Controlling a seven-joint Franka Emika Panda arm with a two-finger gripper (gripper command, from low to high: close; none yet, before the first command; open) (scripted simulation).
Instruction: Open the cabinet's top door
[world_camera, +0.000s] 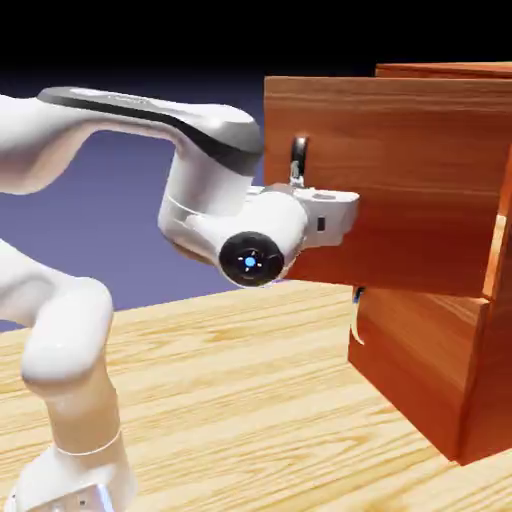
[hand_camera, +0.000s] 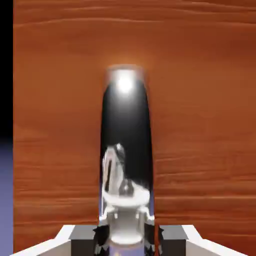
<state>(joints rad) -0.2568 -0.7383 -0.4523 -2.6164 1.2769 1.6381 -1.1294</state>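
The reddish-brown cabinet (world_camera: 478, 400) stands at the right of the exterior view. Its top door (world_camera: 400, 180) stands swung out from the body, its free edge well out toward the arm. My gripper (world_camera: 299, 188) is against the door's face, shut on the curved silver handle (world_camera: 298, 152) near that free edge. In the hand view the shiny handle (hand_camera: 126, 130) runs up the middle of the wood panel (hand_camera: 200, 125). Its lower end sits in my gripper (hand_camera: 125, 235), between the fingers.
Below the top door is the shorter lower panel (world_camera: 415, 350), shut, with its own silver handle (world_camera: 357, 325). The cabinet rests on a light wooden table (world_camera: 230, 400). My arm's base (world_camera: 70, 470) rises at the lower left.
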